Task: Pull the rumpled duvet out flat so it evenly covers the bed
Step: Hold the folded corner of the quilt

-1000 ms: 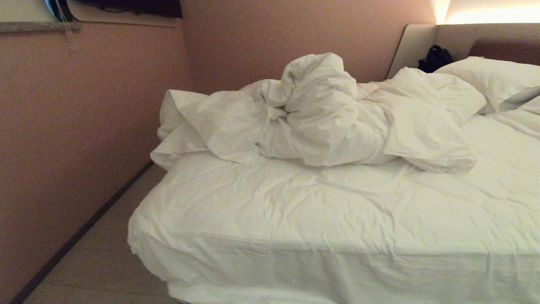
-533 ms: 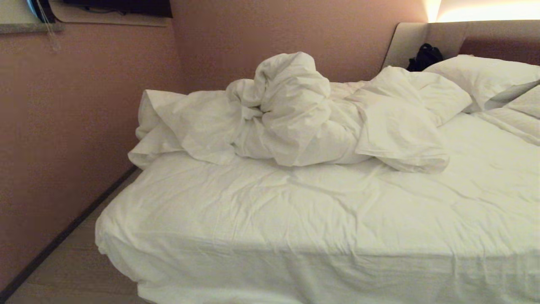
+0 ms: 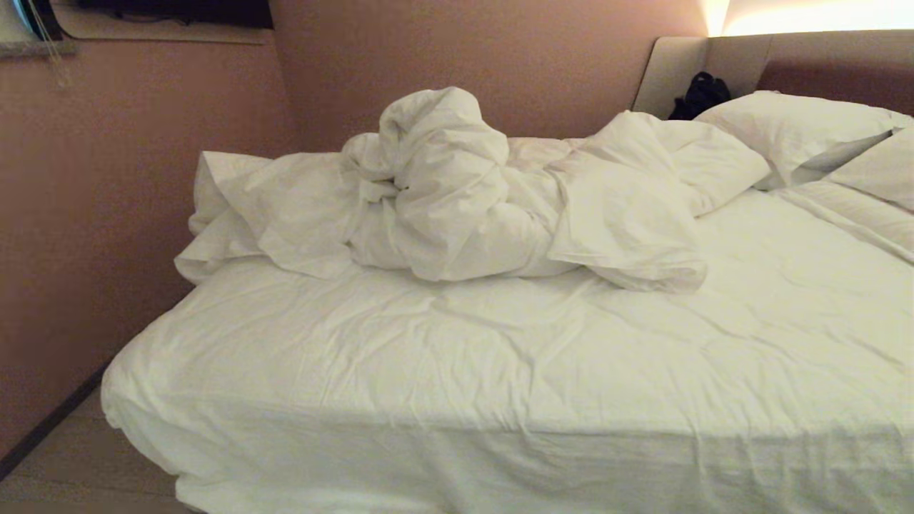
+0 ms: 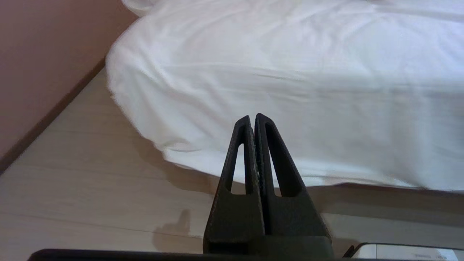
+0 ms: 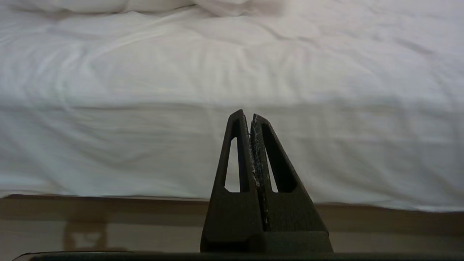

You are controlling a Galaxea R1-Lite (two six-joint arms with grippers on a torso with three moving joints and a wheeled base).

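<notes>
**A:** Head view gives you the whole picture: the duvet (image 3: 457,207) is bunched in a long heap along the far side of the bed (image 3: 457,371), running from the far left corner towards the pillows (image 3: 792,132) at the headboard end. Everything nearer to you is bare sheet.

**B:** And your claws?

**A:** Both low, off the near edge of the bed. Left gripper (image 4: 252,116) has its fingers pressed together with nothing in them, pointing at the near left corner of the mattress. Right gripper (image 5: 246,113) is just the same, pinched closed and empty, facing the middle of the near side.

**B:** So which way to the duvet?

**A:** Straight ahead and up, across the full width of open sheet. Its long axis lies crosswise to your reach. I'd judge neither arm much closer; the left lines up with the loose flap at the far left corner, the right with the lump nearer the pillows.

**B:** Room?

**A:** Tight on your left: a pink wall (image 3: 128,214) with only a narrow strip of pale wood floor (image 4: 90,181) beside the bed. Headboard (image 3: 778,64) on your right, a dark bag (image 3: 700,96) tucked in its corner.
</notes>
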